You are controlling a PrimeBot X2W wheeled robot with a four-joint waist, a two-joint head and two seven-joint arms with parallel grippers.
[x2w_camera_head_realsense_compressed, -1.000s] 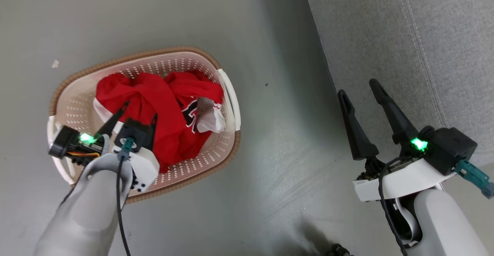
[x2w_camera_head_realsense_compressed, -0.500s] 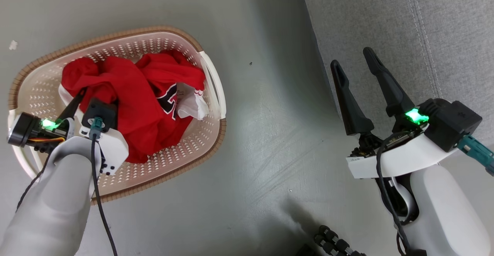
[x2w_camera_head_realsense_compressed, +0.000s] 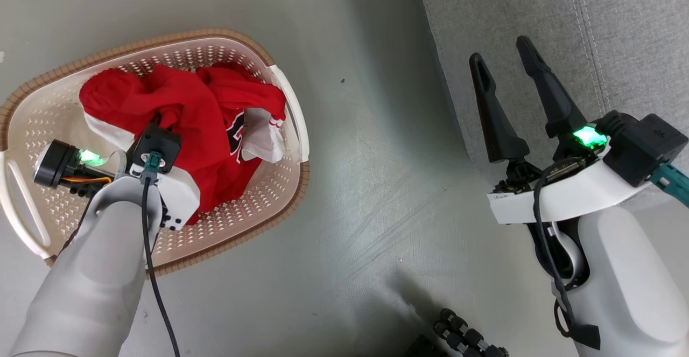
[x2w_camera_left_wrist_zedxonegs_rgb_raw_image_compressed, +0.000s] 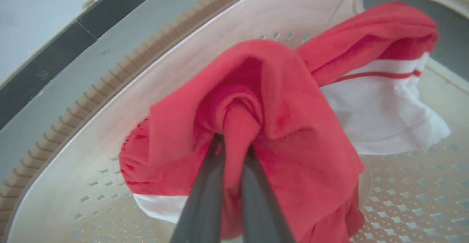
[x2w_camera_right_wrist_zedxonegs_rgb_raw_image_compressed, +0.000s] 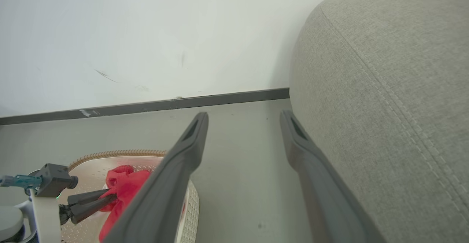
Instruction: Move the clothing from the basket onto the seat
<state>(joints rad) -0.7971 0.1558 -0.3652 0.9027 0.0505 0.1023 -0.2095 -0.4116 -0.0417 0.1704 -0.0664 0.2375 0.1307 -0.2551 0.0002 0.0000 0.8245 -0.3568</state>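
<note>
While R gripper (x2w_camera_head_realsense_compressed: 500, 50) gapes near seat (x2w_camera_head_realsense_compressed: 538, 1), L gripper (x2w_camera_left_wrist_zedxonegs_rgb_raw_image_compressed: 234, 144) pinches clothing (x2w_camera_left_wrist_zedxonegs_rgb_raw_image_compressed: 293, 125) in basket (x2w_camera_left_wrist_zedxonegs_rgb_raw_image_compressed: 110, 125).

A smooth grey floor (x2w_camera_head_realsense_compressed: 366, 184) with a dull sheen runs back to a plain white wall (x2w_camera_right_wrist_zedxonegs_rgb_raw_image_compressed: 146, 34), a dark baseboard (x2w_camera_right_wrist_zedxonegs_rgb_raw_image_compressed: 220, 98) lining the join. A small dark speck (x2w_camera_head_realsense_compressed: 343, 81) lies on the floor, and a thin scuff mark (x2w_camera_right_wrist_zedxonegs_rgb_raw_image_compressed: 106, 76) streaks the wall low down.

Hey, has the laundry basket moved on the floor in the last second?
No. The basket sits the same way beside the dark floor speck near its handle; the whole head view shifted, so the camera moved.
</note>
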